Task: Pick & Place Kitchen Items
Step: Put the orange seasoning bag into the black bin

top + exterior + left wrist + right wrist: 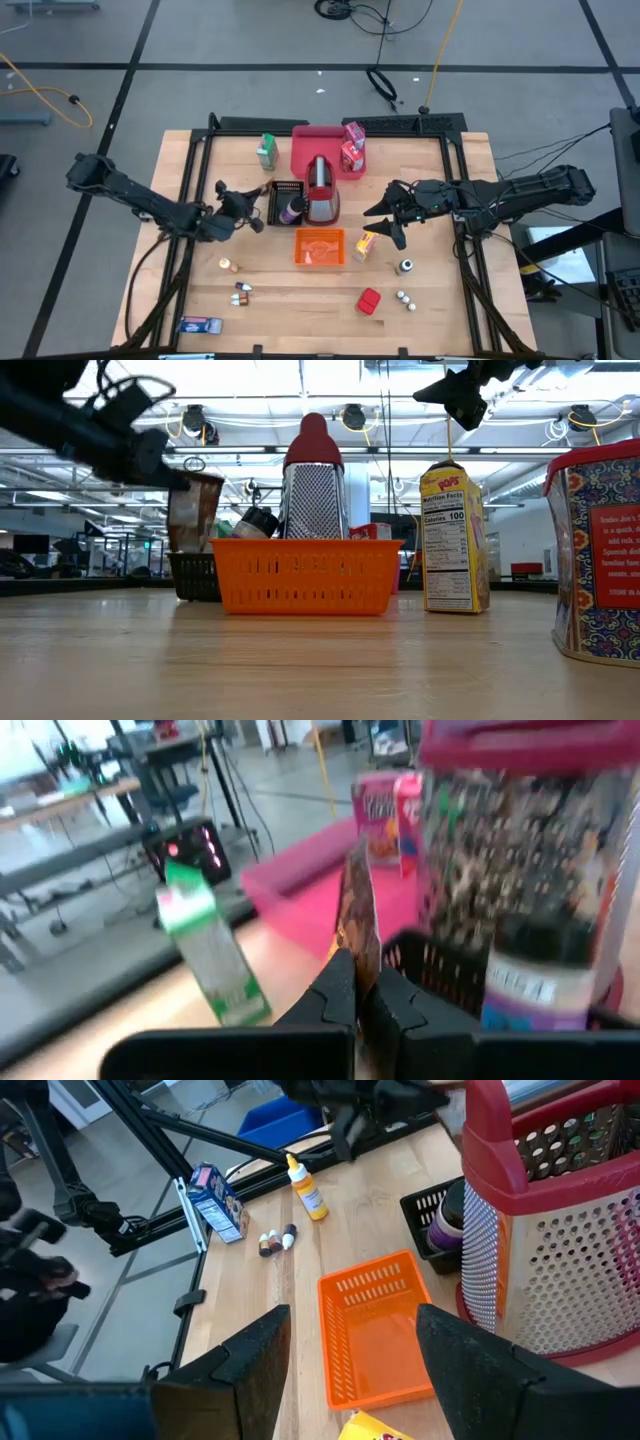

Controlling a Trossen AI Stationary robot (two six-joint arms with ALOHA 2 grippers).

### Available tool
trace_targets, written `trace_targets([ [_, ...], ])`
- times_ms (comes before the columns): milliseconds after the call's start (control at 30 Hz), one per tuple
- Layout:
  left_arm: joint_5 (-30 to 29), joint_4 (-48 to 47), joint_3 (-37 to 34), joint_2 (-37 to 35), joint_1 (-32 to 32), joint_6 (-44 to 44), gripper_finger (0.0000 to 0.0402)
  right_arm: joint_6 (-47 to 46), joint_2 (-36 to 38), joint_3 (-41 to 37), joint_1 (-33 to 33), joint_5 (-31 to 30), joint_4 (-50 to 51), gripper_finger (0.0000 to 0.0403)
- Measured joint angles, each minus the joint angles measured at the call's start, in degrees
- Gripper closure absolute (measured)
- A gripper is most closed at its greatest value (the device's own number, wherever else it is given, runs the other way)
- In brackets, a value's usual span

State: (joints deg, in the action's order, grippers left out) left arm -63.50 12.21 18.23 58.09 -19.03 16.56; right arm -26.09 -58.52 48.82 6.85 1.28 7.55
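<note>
Left pincer [357, 988] pinches brown packet [358, 910] above black basket's rim [430, 955]

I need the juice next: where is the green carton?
In the high view the green carton stands upright near the table's far edge, just left of the pink tray.

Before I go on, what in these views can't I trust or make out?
- Brown packet in the left gripper: print blurred in the left wrist view; too small from above.
- Purple-labelled bottle in the black basket: label unreadable, blurred.
- Red tin: cut off by the low view's right edge.
- Small shakers: too small in the high view.
- Right gripper: open, above the orange basket.
</note>
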Motion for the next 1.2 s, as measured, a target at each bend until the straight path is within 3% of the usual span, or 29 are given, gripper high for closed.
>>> trace_targets([
  [233,7.9,0.1,5.8,-0.4,0.0,-5.8,0.0401,0.0,0.0,0.0,0.0,0.0,0.0,0.0193],
  [567,6.0,-3.6,5.8,3.6,1.2,-2.5,0.0402,0.0,0.0,0.0,0.0,0.0,0.0,0.0193],
  [933,12.3,2.2,5.8,11.6,4.3,-0.4,0.0401,0.0,0.0,0.0,0.0,0.0,0.0,0.0193],
  [1200,15.3,10.1,5.8,14.1,4.7,-4.9,0.0401,0.0,0.0,0.0,0.0,0.0,0.0,0.0193],
])
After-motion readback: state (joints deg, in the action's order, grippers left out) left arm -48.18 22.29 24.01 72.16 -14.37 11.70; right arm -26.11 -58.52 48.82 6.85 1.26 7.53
